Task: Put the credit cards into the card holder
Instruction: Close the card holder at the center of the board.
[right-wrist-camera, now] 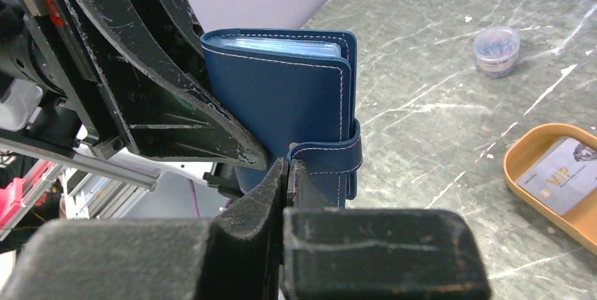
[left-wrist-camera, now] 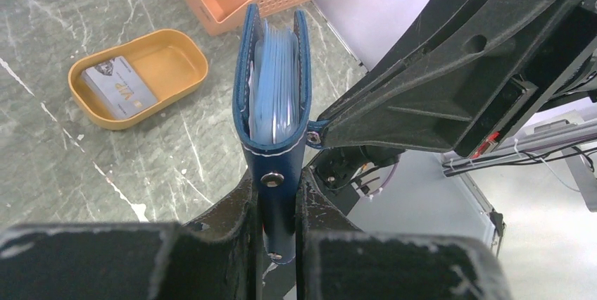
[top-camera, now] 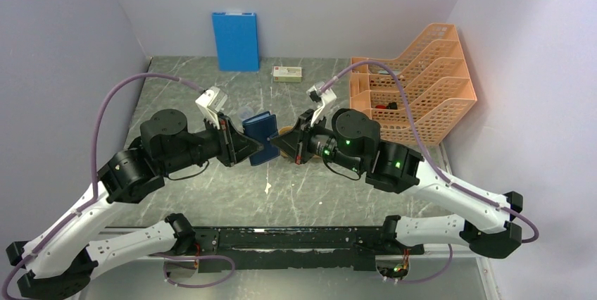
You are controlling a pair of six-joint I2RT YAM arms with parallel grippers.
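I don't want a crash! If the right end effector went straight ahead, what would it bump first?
The card holder: the right end effector is pinching its strap. Right behind it, probably, the left end effector.

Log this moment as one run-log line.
left hand: clamps closed card holder | right hand: shut on its strap | credit card: in orange tray | next: likely unfasten strap

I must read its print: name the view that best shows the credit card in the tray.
Left wrist view: the credit card lies whole in the orange tray, its VIP print legible. The right wrist view crops it at the frame edge. The top external view shows no card.
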